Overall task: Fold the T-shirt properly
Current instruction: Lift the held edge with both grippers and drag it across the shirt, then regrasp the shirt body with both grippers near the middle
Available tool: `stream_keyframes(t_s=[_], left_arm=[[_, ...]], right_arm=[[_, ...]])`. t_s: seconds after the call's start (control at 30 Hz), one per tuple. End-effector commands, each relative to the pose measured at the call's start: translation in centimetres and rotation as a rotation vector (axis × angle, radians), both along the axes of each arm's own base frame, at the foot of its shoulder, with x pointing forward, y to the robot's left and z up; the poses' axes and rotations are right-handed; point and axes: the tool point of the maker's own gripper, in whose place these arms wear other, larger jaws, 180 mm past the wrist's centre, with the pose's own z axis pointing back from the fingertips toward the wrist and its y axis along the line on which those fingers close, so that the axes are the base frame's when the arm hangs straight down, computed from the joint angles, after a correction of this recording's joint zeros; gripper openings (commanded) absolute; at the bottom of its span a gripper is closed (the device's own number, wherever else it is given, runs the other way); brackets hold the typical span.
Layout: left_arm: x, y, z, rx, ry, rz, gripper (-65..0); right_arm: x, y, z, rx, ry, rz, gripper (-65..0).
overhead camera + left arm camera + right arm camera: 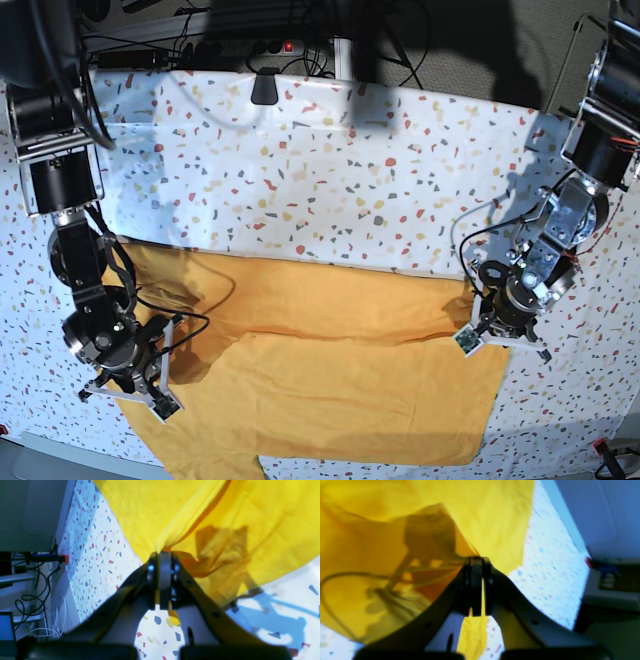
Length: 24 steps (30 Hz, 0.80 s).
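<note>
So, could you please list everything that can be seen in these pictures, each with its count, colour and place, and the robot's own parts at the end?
T-shirt: one, mustard yellow, spread on the near half of the table, its side edges lifted by the two grippers.
table cover: one, white with small coloured flecks, over the whole table.
black object: one, at the far edge of the table, left of centre; too small to name.
cables: several, dark, behind the far edge of the table.
left gripper: one, black, shut on the T-shirt, on the right side of the base view.
right gripper: one, black, shut on the T-shirt, on the left side of the base view.
</note>
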Motion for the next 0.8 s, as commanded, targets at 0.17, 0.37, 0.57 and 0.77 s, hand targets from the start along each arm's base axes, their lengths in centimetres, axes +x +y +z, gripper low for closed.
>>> stream_keyframes(t_s=[0.17,0.37,0.57,0.77], left_arm=[[1.5,0.4,2.5,-0.001,-0.067,0.006,-65.0],[1.5,0.5,2.5,0.001,-0.065,0.009,-65.0],[1.5,0.4,2.5,0.0,-0.066,0.009,-65.0],[1.6,0.5,2.5,0.01,-0.069,0.006,-65.0]], right_arm=[[1.4,-0.1,3.0,0.011,-0.092,0.005,-65.0],[2.2,0.3,4.4,-0.048,-0.17,0.062,-26.8],[2.3,0.4,4.6,-0.052,-0.18,0.071,-20.0],[2.3,0.5,4.5,-0.046,-0.18,0.071,-20.1]])
